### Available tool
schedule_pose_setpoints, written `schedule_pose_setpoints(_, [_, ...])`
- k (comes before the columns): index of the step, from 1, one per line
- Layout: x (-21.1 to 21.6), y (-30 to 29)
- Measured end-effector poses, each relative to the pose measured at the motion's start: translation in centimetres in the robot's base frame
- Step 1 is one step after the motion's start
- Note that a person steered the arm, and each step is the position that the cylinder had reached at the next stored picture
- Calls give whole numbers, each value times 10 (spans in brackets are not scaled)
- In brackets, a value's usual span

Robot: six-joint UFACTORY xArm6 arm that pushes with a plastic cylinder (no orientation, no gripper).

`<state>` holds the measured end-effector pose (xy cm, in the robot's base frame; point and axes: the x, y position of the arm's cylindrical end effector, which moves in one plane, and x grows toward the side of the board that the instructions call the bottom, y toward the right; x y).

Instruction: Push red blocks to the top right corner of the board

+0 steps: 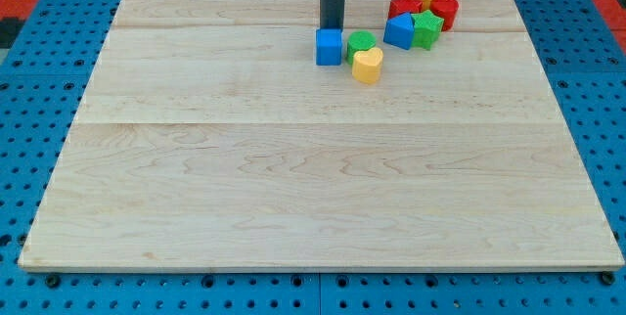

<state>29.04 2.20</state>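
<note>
red blocks [423, 9] near board's top right

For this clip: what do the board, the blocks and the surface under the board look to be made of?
The pale board looks like light wood planks with a matte finish: grain lines and plank seams show. The red blocks, like the blue cube touching my tip from the view's bottom, look like moulded plastic, with uniform saturated colour; the material is not certain. The blue surface shows a regular grid of holes, perhaps pegboard.
</note>
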Motion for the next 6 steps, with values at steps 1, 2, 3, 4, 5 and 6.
schedule_pose_setpoints(1, [8, 0])
schedule_pose_setpoints(2, [1, 2])
schedule_pose_setpoints(3, [-22, 28])
schedule_pose_setpoints(4, [-52, 94])
schedule_pose_setpoints(5, [-53, 141])
schedule_pose_setpoints(6, [-50, 139])
